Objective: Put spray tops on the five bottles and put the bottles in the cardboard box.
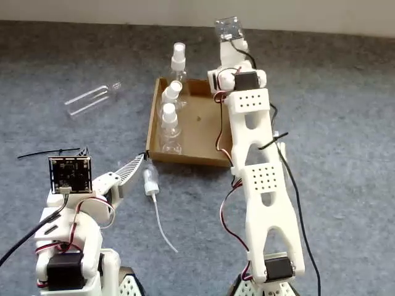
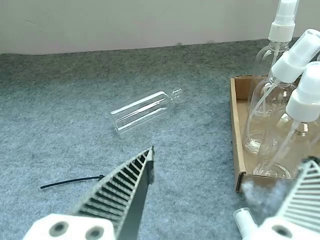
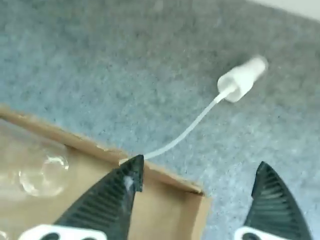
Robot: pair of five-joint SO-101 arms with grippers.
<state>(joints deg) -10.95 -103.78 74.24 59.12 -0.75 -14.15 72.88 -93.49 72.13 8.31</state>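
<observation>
Three clear bottles with white spray tops [image 1: 171, 92] [image 2: 280, 100] stand along one side of the cardboard box [image 1: 197, 126] [image 2: 239, 135]. A bare bottle [image 1: 92, 98] [image 2: 145, 110] lies on the carpet away from the box. A loose spray top [image 1: 151, 182] [image 2: 245, 220] with a long tube lies just in front of the box. My left gripper [image 1: 139, 165] [image 2: 225, 200] is open, raised beside that top. My right gripper [image 3: 197, 185] is open above a box corner [image 3: 195, 192]. Beyond that corner lies another spray top [image 3: 242, 80], its tube reaching the box edge.
Grey carpet covers the table. My right arm [image 1: 256, 142] stretches along the box's right side. A black cable tie [image 1: 49, 153] [image 2: 70, 182] lies near the left arm. A pale wall [image 1: 197, 9] runs along the far edge.
</observation>
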